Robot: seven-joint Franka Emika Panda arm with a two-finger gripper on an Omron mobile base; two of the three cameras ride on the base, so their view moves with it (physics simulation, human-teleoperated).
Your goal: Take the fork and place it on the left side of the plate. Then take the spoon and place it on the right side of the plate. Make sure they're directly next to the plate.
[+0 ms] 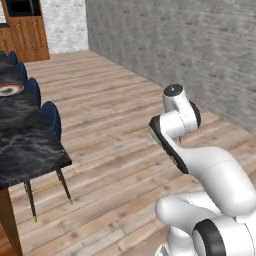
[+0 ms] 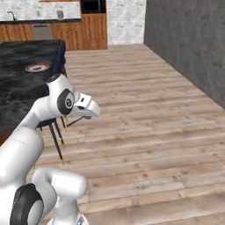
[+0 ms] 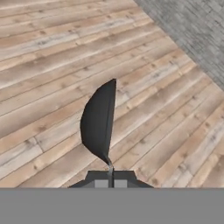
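Observation:
My gripper (image 3: pixel 110 182) is shut on the thin stem of a dark spoon (image 3: pixel 98 122). Its leaf-shaped bowl points away from the hand, edge-on, over the bare wooden floor. The plate (image 1: pixel 10 90), round with a reddish-brown rim and a lighter centre, lies on the dark marble table (image 1: pixel 27 150), far to the left of my arm. From the other side the plate (image 2: pixel 37 67) lies beyond and left of my hand. My hand hangs over the floor, off the table's near corner. The fork is out of view.
Blue chairs (image 1: pixel 52 118) line the table's right edge, their thin legs reaching the floor. A grey brick wall (image 1: pixel 200 50) closes the right side. Wooden cabinets (image 2: pixel 88 30) stand at the far end. Open wooden floor (image 2: pixel 154 110) spreads between table and wall.

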